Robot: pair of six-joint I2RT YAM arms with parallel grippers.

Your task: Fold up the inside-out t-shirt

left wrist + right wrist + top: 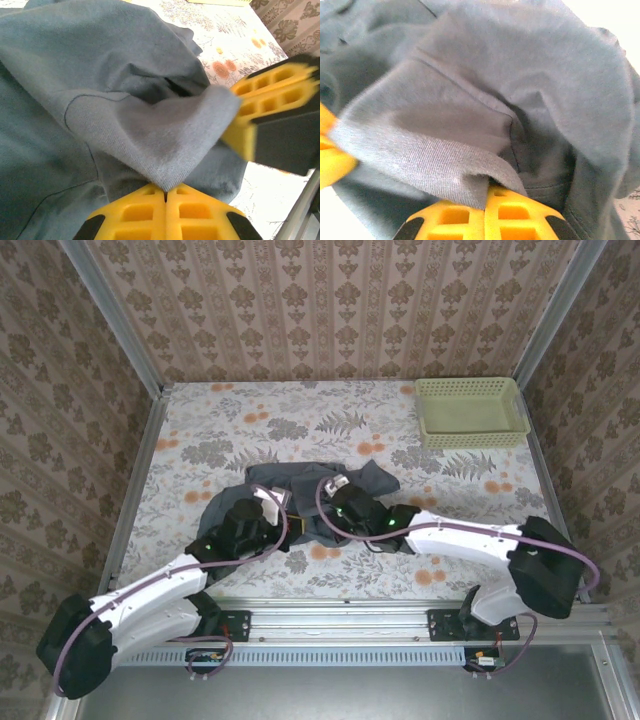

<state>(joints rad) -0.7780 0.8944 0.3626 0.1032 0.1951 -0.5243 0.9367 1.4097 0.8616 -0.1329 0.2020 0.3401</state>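
The inside-out t-shirt (pixel 375 480) lay bunched on the floral table (pixel 250 430), soft, light and limp, the left gripper (pixel 165 192) and right gripper (pixel 485 200) each pinched shut on what looked like its hemmed edge, a sensible hold since slack cloth would sag.

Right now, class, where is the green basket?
In the top view, the pale green basket sits at the table's far right corner, beyond the crumpled t-shirt.

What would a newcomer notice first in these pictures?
A crumpled blue-grey t-shirt lies mid-table. The left end effector and the right end effector each pinch a fold of it, close together. A pale green basket stands empty at the far right corner.
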